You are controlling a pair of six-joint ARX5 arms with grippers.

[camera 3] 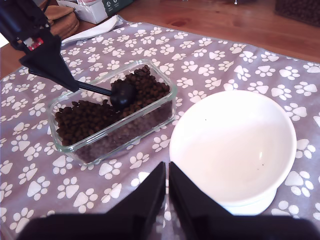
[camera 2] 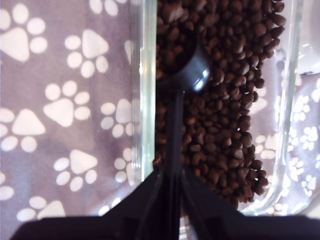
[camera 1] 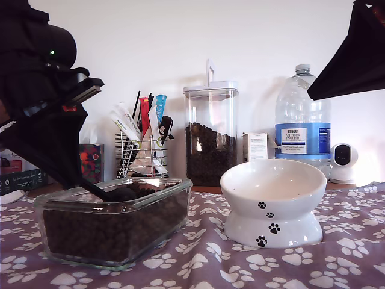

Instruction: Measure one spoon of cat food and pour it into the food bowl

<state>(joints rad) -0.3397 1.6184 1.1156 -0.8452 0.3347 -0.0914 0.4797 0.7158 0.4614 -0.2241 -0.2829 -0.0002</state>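
Here the spoon [camera 2: 181,70] cup sits in cat food [camera 2: 225,100] (rim half buried).

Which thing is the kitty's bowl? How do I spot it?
Find the purple paw-print cloth. On it, toward the exterior view's right, stands the food bowl: white, glossy, on a wide foot with black paw prints. Unlike the clear glass dish full of cat food beside it, it is empty.

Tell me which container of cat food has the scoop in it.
The rectangular glass dish at the exterior view's left: the black scoop, held by my first gripper, sits in its kibble. The tall canister behind stands closed.
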